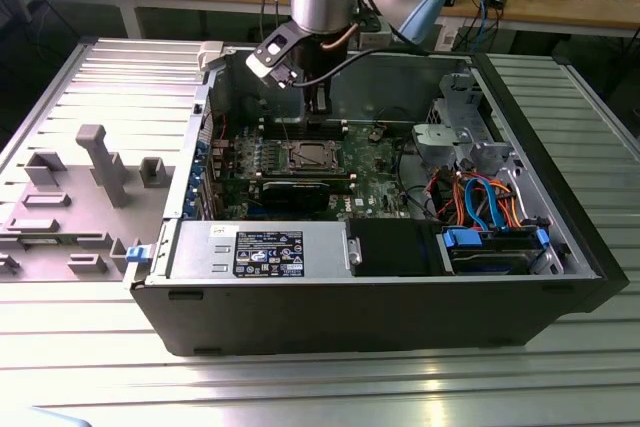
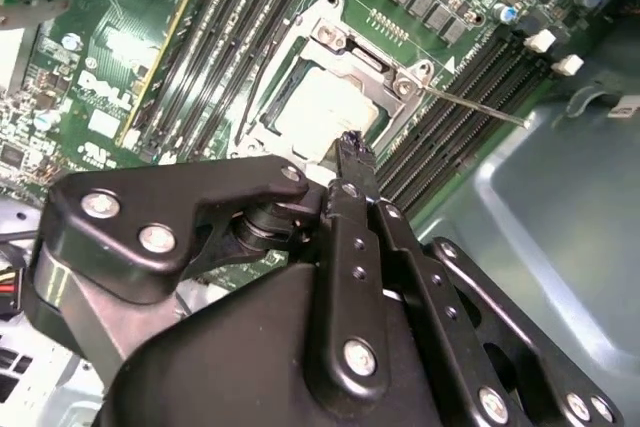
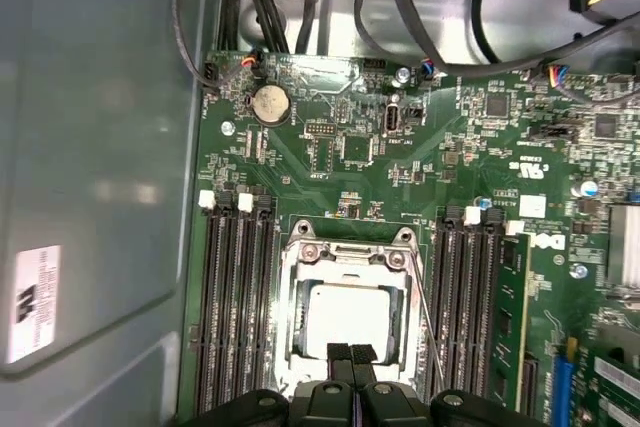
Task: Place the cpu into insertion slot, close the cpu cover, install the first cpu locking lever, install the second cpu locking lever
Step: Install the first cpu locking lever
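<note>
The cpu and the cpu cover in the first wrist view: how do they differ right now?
The cpu is a solid, pale silver-grey square; the cpu cover is an open metal frame with a large square window. The cpu sits inside that window, while the cpu cover runs around it. The cpu cover is the wider of the two. Both look metallic and appear to lie flat on the motherboard.
</note>
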You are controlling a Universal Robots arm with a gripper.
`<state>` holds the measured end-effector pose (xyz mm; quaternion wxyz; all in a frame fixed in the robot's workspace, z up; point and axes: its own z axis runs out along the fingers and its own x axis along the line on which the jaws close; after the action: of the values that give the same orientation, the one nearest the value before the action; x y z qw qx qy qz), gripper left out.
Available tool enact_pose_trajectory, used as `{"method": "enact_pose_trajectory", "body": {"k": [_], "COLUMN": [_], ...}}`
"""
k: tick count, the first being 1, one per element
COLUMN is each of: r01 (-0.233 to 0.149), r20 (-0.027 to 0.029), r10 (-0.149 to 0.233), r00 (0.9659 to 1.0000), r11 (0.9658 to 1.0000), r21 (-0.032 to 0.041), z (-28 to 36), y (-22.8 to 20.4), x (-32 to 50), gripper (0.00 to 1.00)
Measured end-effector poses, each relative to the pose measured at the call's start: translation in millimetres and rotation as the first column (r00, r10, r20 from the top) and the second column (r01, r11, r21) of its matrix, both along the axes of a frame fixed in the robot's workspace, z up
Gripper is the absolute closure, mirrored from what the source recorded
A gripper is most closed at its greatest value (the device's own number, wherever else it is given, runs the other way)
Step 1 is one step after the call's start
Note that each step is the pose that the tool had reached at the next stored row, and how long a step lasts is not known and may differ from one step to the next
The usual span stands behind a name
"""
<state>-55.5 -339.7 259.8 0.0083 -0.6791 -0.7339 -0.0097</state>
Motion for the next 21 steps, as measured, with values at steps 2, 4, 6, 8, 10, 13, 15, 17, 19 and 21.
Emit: {"method": "enact_pose_trajectory", "body": {"k": [2, 4, 6, 8, 10, 13, 15, 17, 19, 21], "r01": [0.000, 0.000, 0.000, 0.000, 0.000, -0.021, -0.049, -0.076, -0.109, -0.140], "r20": [0.0001, 0.0000, 0.0000, 0.0000, 0.0000, 0.0000, -0.0001, -0.0001, -0.0001, 0.0000], "r10": [0.000, 0.000, 0.000, 0.000, 0.000, 0.021, 0.049, 0.076, 0.109, 0.140], "r00": [1.0000, 1.0000, 1.0000, 1.0000, 1.0000, 0.9998, 0.9988, 0.9971, 0.9940, 0.9901], "r11": [1.0000, 1.0000, 1.0000, 1.0000, 1.0000, 0.9998, 0.9988, 0.9971, 0.9940, 0.9901], "r21": [0.0002, 0.0000, 0.0000, 0.0000, 0.0000, -0.0001, -0.0002, -0.0002, -0.0002, -0.0001], "z": [0.8, 0.9, 0.9, 1.0, 1.0, 1.0, 1.1, 1.0, 1.0, 0.9], "y": [0.0, 0.0, 0.0, 0.0, 0.0, 0.0, 0.0, 0.0, 0.0, 0.0], "x": [0.0, 0.0, 0.0, 0.0, 0.0, 0.0, -0.1, -0.1, 0.0, 0.0], "gripper": [0.89, 0.89, 0.89, 0.89, 0.89, 0.89, 0.89, 0.89, 0.89, 0.89]}}
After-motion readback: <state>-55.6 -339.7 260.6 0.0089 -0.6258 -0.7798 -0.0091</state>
